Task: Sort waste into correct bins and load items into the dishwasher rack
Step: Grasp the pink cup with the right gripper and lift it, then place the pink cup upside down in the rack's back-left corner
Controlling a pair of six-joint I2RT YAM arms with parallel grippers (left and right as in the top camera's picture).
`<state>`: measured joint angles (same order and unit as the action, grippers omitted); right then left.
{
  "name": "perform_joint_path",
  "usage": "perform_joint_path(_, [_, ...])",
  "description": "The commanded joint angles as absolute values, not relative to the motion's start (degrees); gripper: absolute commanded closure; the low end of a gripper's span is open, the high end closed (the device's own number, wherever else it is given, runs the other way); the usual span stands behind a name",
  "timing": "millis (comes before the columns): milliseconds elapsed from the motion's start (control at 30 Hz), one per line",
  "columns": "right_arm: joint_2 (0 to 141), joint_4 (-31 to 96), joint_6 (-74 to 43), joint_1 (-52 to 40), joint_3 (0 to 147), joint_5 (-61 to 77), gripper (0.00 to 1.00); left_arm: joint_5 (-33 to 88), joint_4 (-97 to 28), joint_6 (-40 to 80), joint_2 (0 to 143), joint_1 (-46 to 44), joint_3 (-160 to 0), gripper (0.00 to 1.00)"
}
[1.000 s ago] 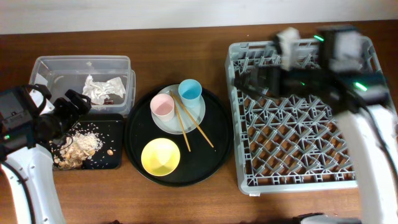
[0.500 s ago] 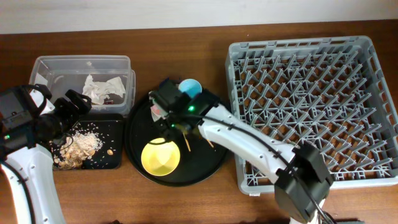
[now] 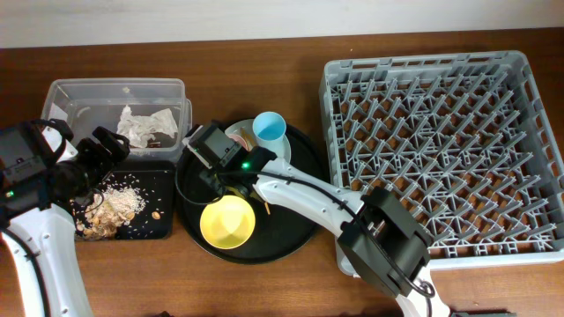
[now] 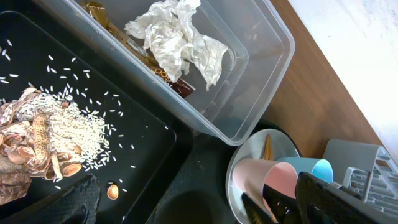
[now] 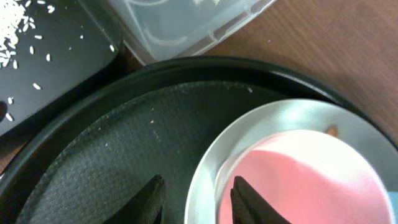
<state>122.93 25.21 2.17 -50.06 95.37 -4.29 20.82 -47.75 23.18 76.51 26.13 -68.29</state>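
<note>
My right gripper [image 3: 220, 163] is down on the round black tray [image 3: 291, 220] and covers the pink cup in the overhead view. In the right wrist view the right gripper [image 5: 199, 202] stands partly open. One finger is inside the pink cup [image 5: 305, 180], the other over the black tray, just outside the cup wall. The blue cup [image 3: 270, 128] and yellow bowl [image 3: 227, 220] stand close by. A chopstick [image 4: 268, 148] lies on the plate. My left gripper [image 3: 101, 150] hangs open over the food scraps [image 3: 115, 207] in the shallow black tray [image 3: 159, 220], holding nothing. The napkin [image 3: 145, 125] and wrapper [image 4: 168, 78] lie in the clear tub [image 3: 115, 88].
The grey dishwasher rack [image 3: 441, 150] fills the right side of the table, with nothing in it. My right arm stretches from the front across the round tray's right half. Loose rice grains [image 4: 93, 81] are scattered in the black tray.
My right arm swung from above the rack to the round tray and came down over the pink cup. The left arm has not moved.
</note>
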Motion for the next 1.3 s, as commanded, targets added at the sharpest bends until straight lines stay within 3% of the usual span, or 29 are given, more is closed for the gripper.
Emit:
perform_joint_path(0, [123.52,25.02,2.98,-48.73,95.81,-4.97,0.74,21.21,-47.66,22.65,76.27,26.33,-69.06,0.01])
perform_joint_path(33, [123.48,25.02,2.98,-48.77,95.81,-4.95,0.83,21.21,-47.64,22.65,76.27,26.33,-69.06,0.01])
perform_joint_path(100, [123.48,25.04,2.98,-48.77,95.81,-4.97,0.85,21.21,-47.66,22.63,76.27,26.33,-69.06,0.01])
perform_joint_path(167, [123.17,25.04,3.01,-48.77,95.81,-4.97,0.96,21.21,-47.66,22.65,76.27,26.33,-69.06,0.01])
perform_joint_path(333, [107.35,24.53,2.98,-48.6,98.13,5.63,0.96,21.21,-47.66,22.63,76.27,26.33,-69.06,0.01])
perform_joint_path(433, [97.25,31.27,2.96,-42.52,98.1,8.14,0.96,21.21,-47.66,22.65,76.27,26.33,-69.06,0.01])
perform_joint_path(533, [97.12,40.18,2.57,-23.05,98.0,35.66,0.96,21.21,-47.66,22.63,76.27,26.33,-69.06,0.01])
perform_joint_path(633, [104.51,45.06,2.68,-9.17,97.67,56.86,0.96,21.21,-47.66,22.63,76.27,26.33,-69.06,0.01])
perform_joint_path(800, [117.62,42.59,7.16,1.19,97.67,80.86,0.96,21.21,-47.64,22.65,76.27,26.33,-69.06,0.01])
perform_joint_path(1000, [126.5,39.59,7.31,6.2,97.67,78.35,0.95,21.21,-47.66,22.65,76.27,26.33,-69.06,0.01])
perform_joint_path(1067, [126.93,39.62,7.33,6.07,97.67,71.09,0.9,21.21,-47.66,22.63,76.27,26.33,-69.06,0.01])
perform_joint_path(1267, [126.93,40.71,8.64,6.15,97.67,68.49,0.91,21.21,-47.66,22.65,76.27,26.33,-69.06,0.01])
